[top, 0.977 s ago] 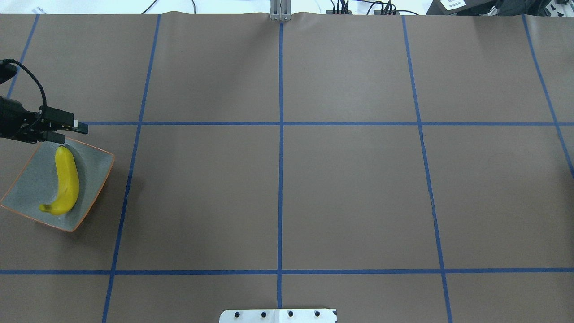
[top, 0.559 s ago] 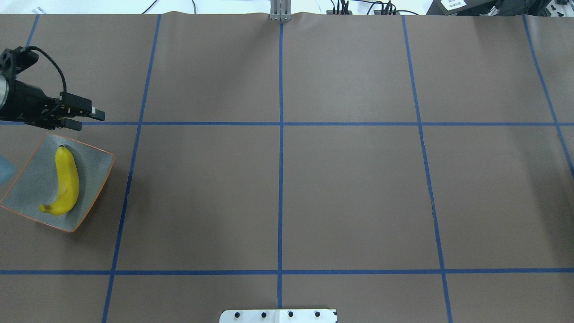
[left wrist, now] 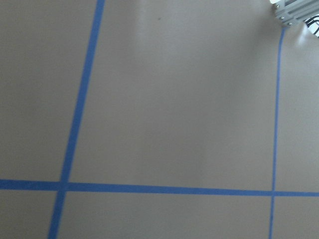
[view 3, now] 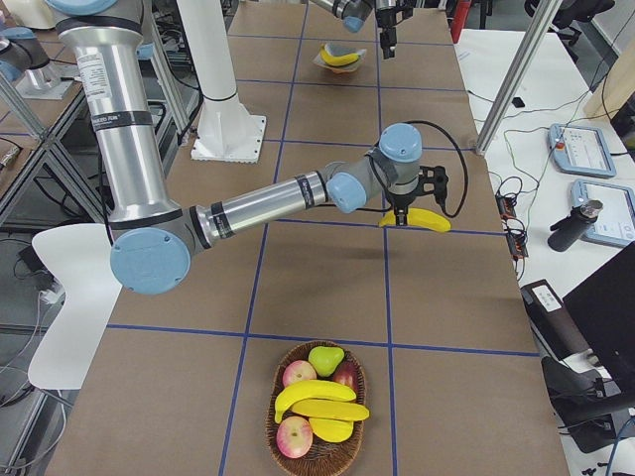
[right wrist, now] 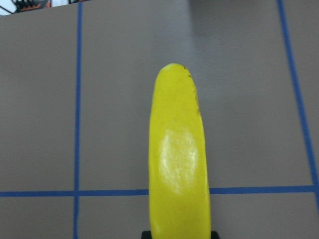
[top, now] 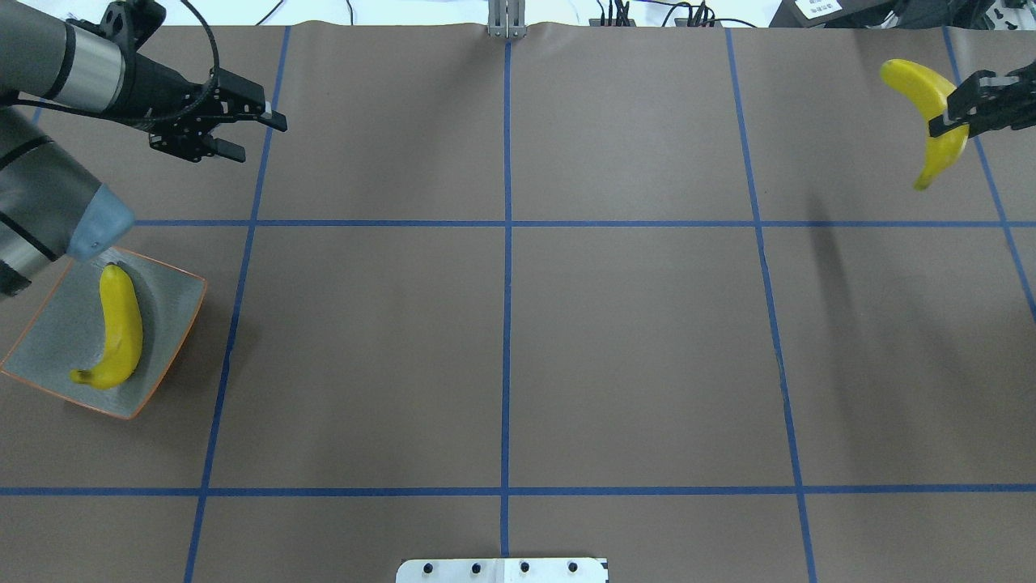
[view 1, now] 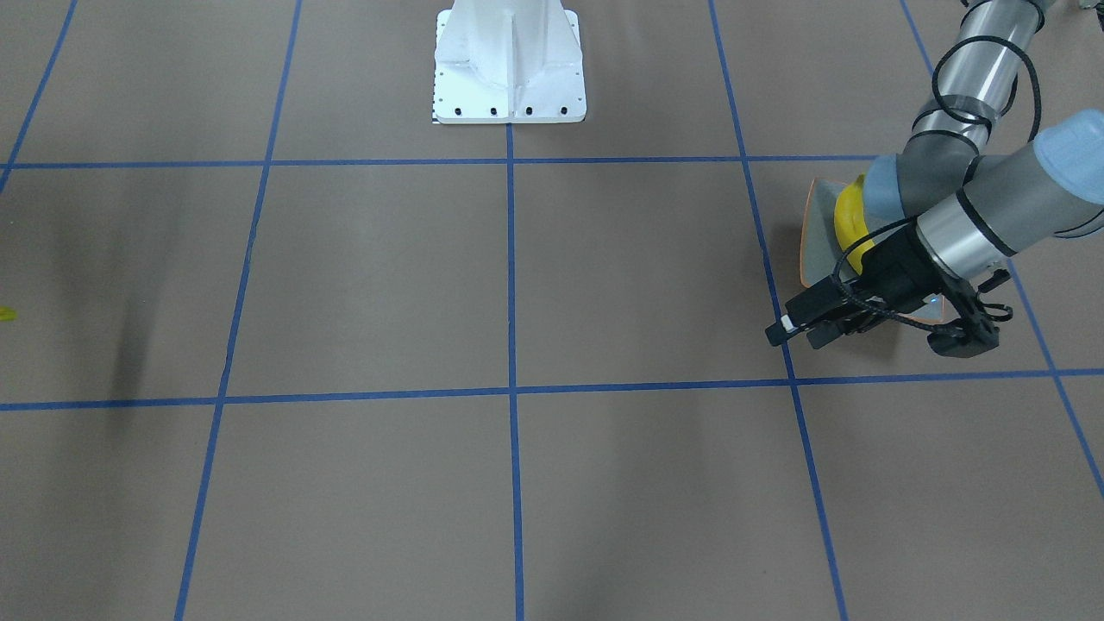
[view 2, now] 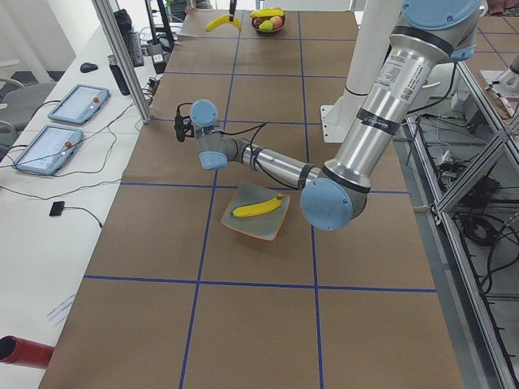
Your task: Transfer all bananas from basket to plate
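blue tape lines (top: 507,324) cross our brown table (top: 631,348). at its right end our right gripper (top: 945,121) is clamped on a raised banana (top: 910,81). a second banana (top: 121,324) lies on the plate (top: 57,324) at the left end, apart from our left gripper (top: 261,142), whose jaws stand spread and empty.

Both arms are built of silver-grey metal tubes joined by rounded housings with pale blue caps (view 1: 1069,142). The left pincer (view 1: 798,334) is matt black, with two slim flat fingers, one tipped with a small white tab (view 1: 787,326). Just behind the pincer sits a black camera block (view 1: 962,338), and a thin black cable (top: 216,57) loops back from it along the tube. Far behind the pincer, the white base pedestal (view 1: 509,60) has dark screws (view 1: 493,111) along its flange. The right pincer (top: 948,109) is black too.
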Robot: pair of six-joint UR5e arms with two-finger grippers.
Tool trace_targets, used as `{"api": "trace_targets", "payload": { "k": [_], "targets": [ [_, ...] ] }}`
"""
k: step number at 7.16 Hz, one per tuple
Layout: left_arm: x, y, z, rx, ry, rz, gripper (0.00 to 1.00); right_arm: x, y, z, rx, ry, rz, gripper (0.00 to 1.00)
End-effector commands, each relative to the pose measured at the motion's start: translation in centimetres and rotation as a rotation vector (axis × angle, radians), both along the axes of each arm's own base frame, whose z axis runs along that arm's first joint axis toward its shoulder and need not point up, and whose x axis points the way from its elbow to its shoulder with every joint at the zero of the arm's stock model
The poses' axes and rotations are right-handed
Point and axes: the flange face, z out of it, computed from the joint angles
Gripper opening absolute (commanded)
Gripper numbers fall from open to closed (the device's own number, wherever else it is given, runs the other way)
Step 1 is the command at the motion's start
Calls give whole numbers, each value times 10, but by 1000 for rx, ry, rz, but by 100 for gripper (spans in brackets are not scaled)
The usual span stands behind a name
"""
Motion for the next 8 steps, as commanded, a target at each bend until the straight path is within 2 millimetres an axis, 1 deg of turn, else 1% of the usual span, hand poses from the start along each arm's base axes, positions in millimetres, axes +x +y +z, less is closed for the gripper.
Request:
{"api": "trace_targets", "payload": {
  "k": [1,2,3,5,6,7,8],
  "targets": [
    [47,-4,-78,-31,77,-28,91,-116,13,-115,-27,-111,-52,0],
    [74,3,-108,-52,114,-50,91,-161,25,-156,-9,-135,-73,0],
    [84,7,-133,-65,149,-45,91,-195,45,-175,46,-160,-97,0],
    [107,24,-179,-110,250,-32,91,-237,72,-198,66,-268,-79,0],
    [132,45,-189,-127,326,-52,91,-253,79,-215,63,-290,-50,0],
    [149,61,-193,-125,375,-60,91,-273,89,-239,63,-317,-17,0],
    [153,65,-194,-124,379,-52,91,-278,93,-249,64,-350,7,0]
  ]
}}
